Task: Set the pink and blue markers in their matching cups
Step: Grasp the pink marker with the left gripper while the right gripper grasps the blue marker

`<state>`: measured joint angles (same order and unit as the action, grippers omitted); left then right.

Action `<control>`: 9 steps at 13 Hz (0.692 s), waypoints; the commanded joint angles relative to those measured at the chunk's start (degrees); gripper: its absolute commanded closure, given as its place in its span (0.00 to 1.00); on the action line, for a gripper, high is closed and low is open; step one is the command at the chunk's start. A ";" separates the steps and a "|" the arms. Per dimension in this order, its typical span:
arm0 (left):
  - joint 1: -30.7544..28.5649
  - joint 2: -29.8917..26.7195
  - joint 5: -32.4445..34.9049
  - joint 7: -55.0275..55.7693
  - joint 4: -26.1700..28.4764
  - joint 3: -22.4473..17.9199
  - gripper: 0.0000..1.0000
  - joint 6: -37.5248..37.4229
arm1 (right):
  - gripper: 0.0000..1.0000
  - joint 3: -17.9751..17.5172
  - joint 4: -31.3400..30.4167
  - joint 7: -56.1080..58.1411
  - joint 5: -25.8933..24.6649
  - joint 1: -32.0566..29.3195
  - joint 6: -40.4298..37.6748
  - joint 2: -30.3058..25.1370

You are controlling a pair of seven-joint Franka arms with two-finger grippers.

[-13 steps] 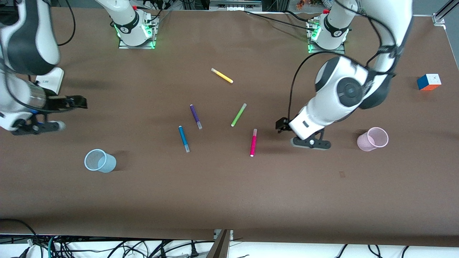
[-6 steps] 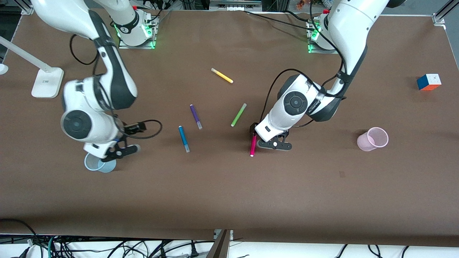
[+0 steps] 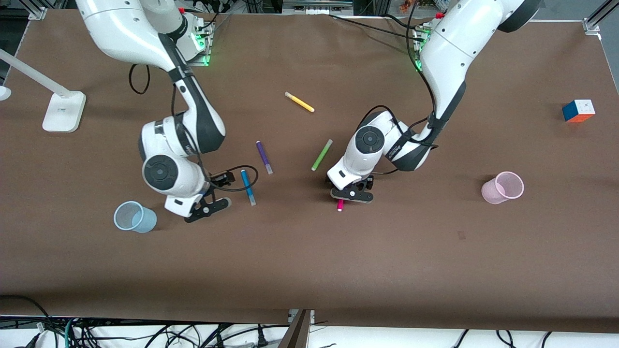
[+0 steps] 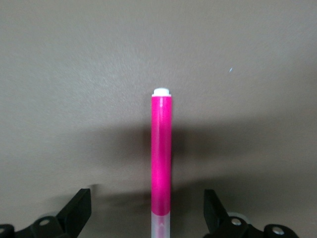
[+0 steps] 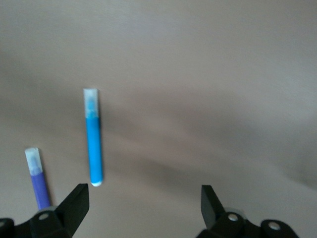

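A: The left pincer (image 3: 351,194), spread, is straddling the pink marker (image 4: 162,158) lying on the table (image 3: 309,251).

B: Risky: closing unevenly could be rolling it away. The right pincer (image 3: 207,207), spread too, is sitting off the blue marker (image 5: 93,141).

You are looking at a robotics lab: two white arms are bolted by metal base plates (image 3: 184,53) to a brown-covered table (image 3: 309,270). Cable bundles (image 3: 121,333) trail under its near edge, and aluminium framing (image 3: 597,17) stands at one corner (a desk lamp (image 3: 60,108) at another).
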<state>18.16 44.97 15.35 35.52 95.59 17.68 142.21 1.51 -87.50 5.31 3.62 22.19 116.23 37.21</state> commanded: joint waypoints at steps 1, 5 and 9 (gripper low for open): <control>0.82 0.11 1.44 1.57 -0.85 -0.63 0.01 -0.09 | 0.00 0.43 1.45 -0.21 0.51 2.77 3.38 3.39; 1.09 -0.15 1.44 3.32 -0.67 -0.37 0.42 -0.97 | 0.00 0.43 1.45 -0.21 0.60 4.26 9.53 6.65; 0.91 -0.41 1.44 2.80 0.12 -0.37 1.00 -1.06 | 0.00 0.43 1.45 -4.51 0.60 5.75 11.65 7.79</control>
<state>18.61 44.78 15.38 37.09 95.41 17.63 141.74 1.52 -87.40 3.47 3.64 26.44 127.70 44.23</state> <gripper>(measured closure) 0.731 0.000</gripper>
